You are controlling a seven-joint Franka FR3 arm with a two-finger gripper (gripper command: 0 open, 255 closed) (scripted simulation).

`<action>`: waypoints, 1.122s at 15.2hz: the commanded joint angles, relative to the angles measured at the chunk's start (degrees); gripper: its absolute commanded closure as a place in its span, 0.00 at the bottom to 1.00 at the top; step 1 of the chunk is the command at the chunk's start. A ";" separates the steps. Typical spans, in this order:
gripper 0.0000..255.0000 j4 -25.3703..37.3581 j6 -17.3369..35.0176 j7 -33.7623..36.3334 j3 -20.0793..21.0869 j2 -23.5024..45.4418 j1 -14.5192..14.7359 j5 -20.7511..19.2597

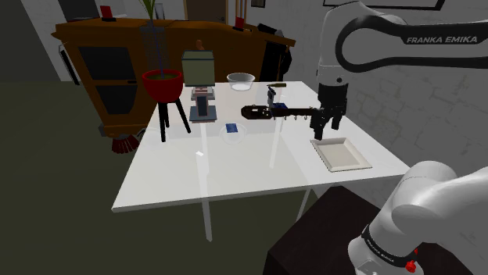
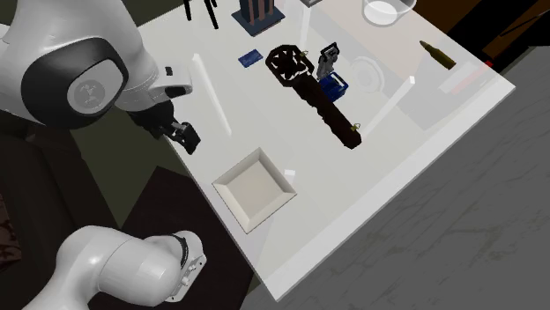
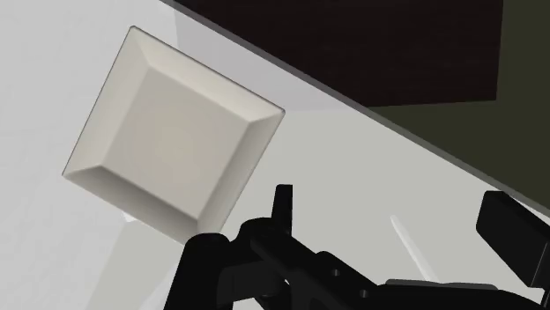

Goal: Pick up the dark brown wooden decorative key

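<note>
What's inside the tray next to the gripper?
Nothing lies in the tray: its whole pale floor and sloped walls show bare in the wrist view. The open gripper hangs off to one side, covering none of it.

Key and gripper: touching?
Apart. The second exterior view shows a wide stretch of bare table between the gripper and the key.

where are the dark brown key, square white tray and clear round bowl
dark brown key (image 2: 322, 106): second exterior view, shaft
square white tray (image 3: 176, 132): wrist view, floor
clear round bowl (image 1: 240, 82): shoulder view, wall
</note>
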 commanded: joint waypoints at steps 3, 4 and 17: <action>0.00 -0.09 2.06 -4.98 -2.80 1.34 -0.28 -2.34; 0.00 0.02 3.14 -7.44 -4.20 2.19 -0.39 -3.44; 0.00 9.99 17.93 -38.83 -20.84 21.78 0.75 -9.74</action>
